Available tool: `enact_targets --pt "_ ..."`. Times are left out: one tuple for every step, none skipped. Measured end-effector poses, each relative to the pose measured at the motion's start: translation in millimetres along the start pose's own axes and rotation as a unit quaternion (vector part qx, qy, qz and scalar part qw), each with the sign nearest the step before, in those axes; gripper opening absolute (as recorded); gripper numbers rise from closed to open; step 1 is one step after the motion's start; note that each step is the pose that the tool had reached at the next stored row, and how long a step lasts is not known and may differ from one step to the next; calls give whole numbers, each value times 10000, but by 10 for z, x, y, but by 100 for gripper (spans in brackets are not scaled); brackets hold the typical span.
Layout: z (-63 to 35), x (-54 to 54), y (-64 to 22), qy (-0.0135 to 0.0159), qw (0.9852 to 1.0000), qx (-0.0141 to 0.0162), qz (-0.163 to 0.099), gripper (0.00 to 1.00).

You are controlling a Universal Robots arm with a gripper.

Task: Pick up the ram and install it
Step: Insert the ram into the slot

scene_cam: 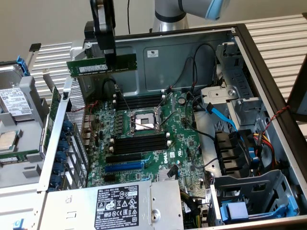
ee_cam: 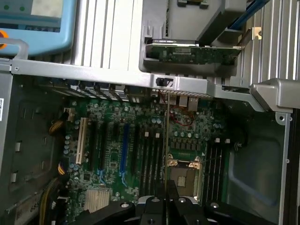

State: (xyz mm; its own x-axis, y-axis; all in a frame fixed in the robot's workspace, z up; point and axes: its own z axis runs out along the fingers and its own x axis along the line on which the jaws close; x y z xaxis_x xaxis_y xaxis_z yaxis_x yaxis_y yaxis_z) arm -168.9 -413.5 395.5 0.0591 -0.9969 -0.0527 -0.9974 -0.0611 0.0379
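Green and thin, the ram sits clamped in my pincer, with the jaws closed on the stick near its middle. I hold it roughly level, long edge down, in the air above the open computer case. Black memory slots lie on the motherboard below, on either side of the processor socket, well apart from the stick.

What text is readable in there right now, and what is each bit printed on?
"DELL": white print on the motherboard.
Power supply label: too small to read.
Sticker on the ram: blurred, unreadable.
Hard drive label: too small to read.
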Motion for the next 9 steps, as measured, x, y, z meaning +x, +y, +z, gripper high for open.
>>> enact_targets --pt "12 0 -25 -1 10000 0 0 13" --pt "26 0 -45 -1 10000 0 0 13" --pt "41 0 -63 -1 10000 -1 0 13" --pt "57 1 -83 -1 10000 0 1 13" --pt "73 3 -107 -1 10000 0 5 13" --pt "88 6 -134 -1 10000 0 7 13" --pt "103 8 -160 -1 10000 0 9 13" --pt "117 10 -187 -2 10000 1 11 13" --pt "130 12 -211 -2 10000 1 14 13"
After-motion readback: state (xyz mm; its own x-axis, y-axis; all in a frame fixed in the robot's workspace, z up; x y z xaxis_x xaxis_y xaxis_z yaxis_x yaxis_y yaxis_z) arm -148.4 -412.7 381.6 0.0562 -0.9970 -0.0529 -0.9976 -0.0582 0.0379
